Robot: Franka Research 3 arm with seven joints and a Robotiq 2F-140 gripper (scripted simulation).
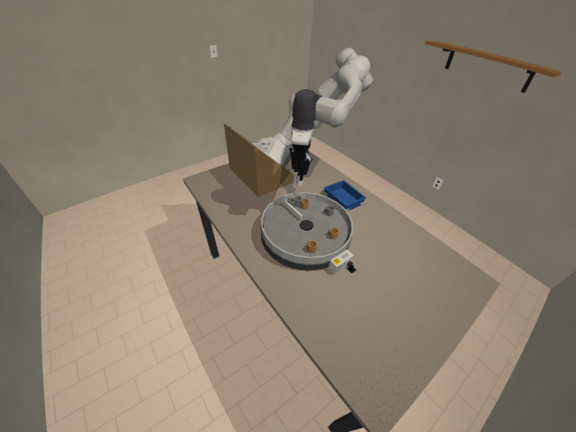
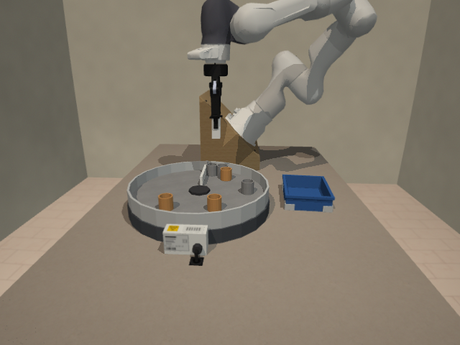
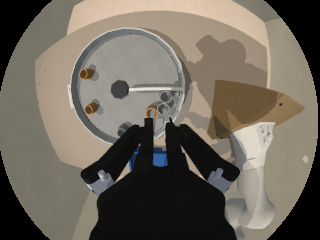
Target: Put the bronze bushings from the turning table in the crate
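Standing below the raised pincer (image 1: 299, 181) (image 2: 215, 134) (image 3: 159, 121), three bronze bushings (image 1: 311, 247) (image 2: 214, 203) (image 3: 91, 108) occupy the turning table (image 1: 281, 247) (image 2: 237, 218) (image 3: 78, 117).

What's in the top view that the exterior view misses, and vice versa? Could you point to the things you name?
Top only: the wooden wall shelf (image 1: 492, 57), light switch (image 1: 213, 50), wall outlet (image 1: 437, 183) and table legs (image 1: 208, 229).

Exterior only: the printed label (image 2: 176, 242) on the white box's front; the top view doesn't show that print.

Both: the turning table (image 1: 307, 256) (image 2: 208, 219) with three bronze and three steel bushings, the blue crate (image 1: 338, 201) (image 2: 308, 205), the white box (image 1: 340, 261) (image 2: 198, 239) and the arm (image 1: 335, 112) (image 2: 256, 24).
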